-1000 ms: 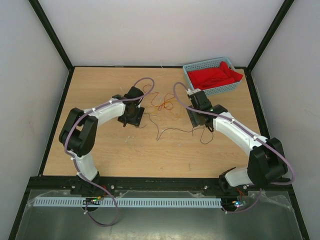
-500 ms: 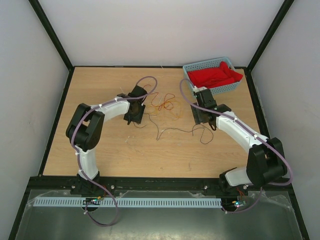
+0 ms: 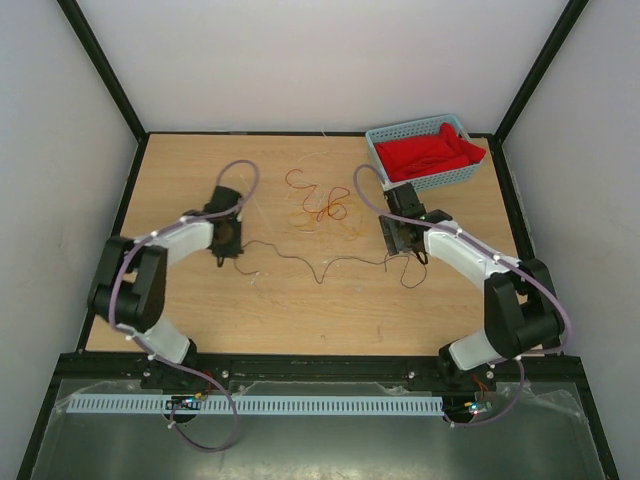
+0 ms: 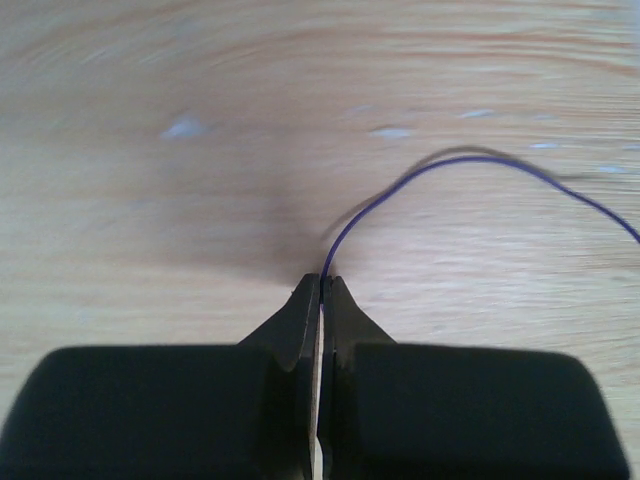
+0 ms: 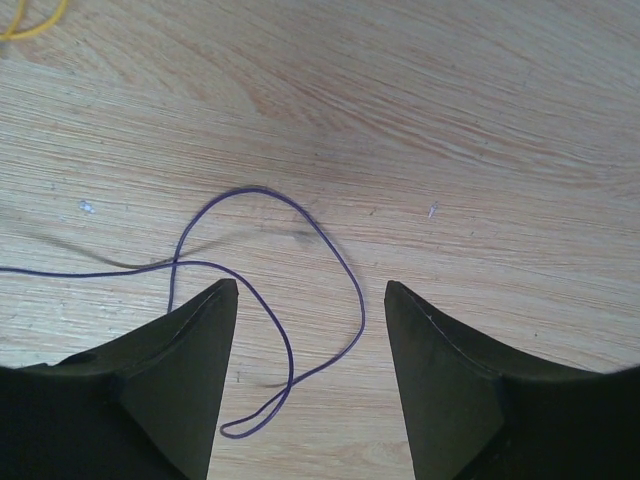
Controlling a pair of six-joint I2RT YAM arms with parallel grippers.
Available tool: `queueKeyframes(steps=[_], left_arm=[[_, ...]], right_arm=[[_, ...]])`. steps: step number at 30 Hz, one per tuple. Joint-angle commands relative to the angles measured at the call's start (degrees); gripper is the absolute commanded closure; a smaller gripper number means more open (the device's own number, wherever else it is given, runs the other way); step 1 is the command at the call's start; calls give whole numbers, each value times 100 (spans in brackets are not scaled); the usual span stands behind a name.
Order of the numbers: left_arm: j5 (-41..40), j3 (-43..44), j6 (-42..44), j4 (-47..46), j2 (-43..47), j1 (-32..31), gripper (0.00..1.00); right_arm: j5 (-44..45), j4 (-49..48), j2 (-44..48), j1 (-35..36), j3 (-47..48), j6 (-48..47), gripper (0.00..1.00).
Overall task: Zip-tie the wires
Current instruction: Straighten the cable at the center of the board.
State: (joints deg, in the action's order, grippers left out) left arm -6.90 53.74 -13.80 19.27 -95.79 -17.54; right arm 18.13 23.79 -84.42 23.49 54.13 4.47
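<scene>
So, in the top view the thin red, orange and dark brown wires (image 3: 322, 205) sit loosely curled in the upper middle of the light wooden table (image 3: 200, 310), between the two arms. One long dark brown strand (image 3: 360, 262) runs across the middle of the frame just below that bunch. The left gripper (image 3: 225, 240) is pressed together on the strand's left end. Its wrist view shows the jaws pinching it, with the strand arcing off to the right. The right gripper (image 3: 402, 240) is spread wide and holds nothing, and a loop of the dark strand lies on the wood between its fingers. Upper right there's a light blue plastic basket (image 3: 440, 181) with red cloth (image 3: 430, 152) inside.
</scene>
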Motion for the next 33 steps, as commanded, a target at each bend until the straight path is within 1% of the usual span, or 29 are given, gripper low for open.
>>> queueKeyframes(steps=[1, 4, 10, 19, 21, 23, 27, 32, 33], left_arm=[[1044, -786, -304, -332, 689, 870, 100], [1210, -945, -362, -338, 970, 1126, 100], [1235, -983, -359, -231, 1202, 1305, 100], [1168, -967, -223, -38, 1410, 1426, 100], [1192, -957, -202, -11, 1425, 1445, 100], [1208, -970, -209, -6, 1459, 1464, 100], [1240, -958, -214, 13, 1493, 1503, 100], [1354, -968, -241, 11, 1531, 1576, 100], [1375, -968, -245, 7, 1551, 1603, 100]], right_arm=[[269, -98, -196, -16, -85, 139, 30], [459, -95, -349, -15, -74, 141, 30], [351, -148, -691, -20, -48, 143, 31], [169, -250, -1106, -20, -187, 213, 38], [57, -371, -1157, -20, -283, 230, 41], [-64, -458, -1236, -49, -355, 237, 48], [-363, -626, -1551, -249, -472, 226, 54], [-1228, -804, -1787, -638, -482, 199, 64], [-1343, -822, -1823, -688, -477, 187, 64]])
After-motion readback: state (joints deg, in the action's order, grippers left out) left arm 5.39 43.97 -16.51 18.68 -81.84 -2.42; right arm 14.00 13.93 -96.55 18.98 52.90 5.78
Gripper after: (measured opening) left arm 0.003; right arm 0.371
